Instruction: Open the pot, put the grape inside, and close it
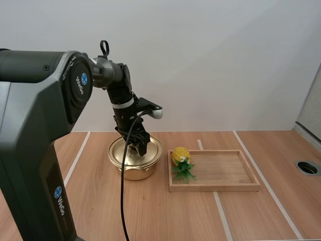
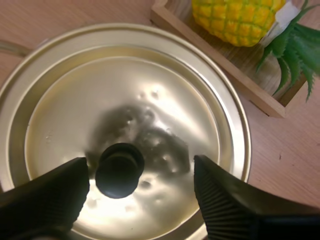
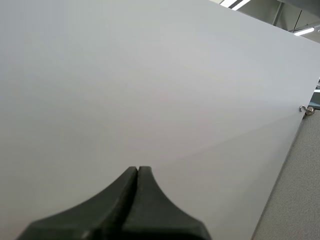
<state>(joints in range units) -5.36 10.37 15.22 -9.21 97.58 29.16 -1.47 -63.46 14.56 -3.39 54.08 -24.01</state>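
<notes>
The left gripper [image 2: 141,167] hangs open over the lid [image 2: 125,90] of the pot [image 1: 135,169], fingers either side of its black knob [image 2: 120,170]. The right gripper [image 3: 137,172] is closed, empty. A pineapple [image 1: 180,155] lies in the tray [image 1: 225,186] beside the pot.

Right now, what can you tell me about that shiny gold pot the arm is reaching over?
The pot is round, shallow and gold-coloured, and it looks like polished metal. Its lid is on: slightly domed, with a stepped rim, faint dents and a black knob at its middle. It stands upright on the wooden table, close beside the wooden tray. The left hand hangs over the lid, open, with a finger on each side of the knob, not pinching it.
</notes>
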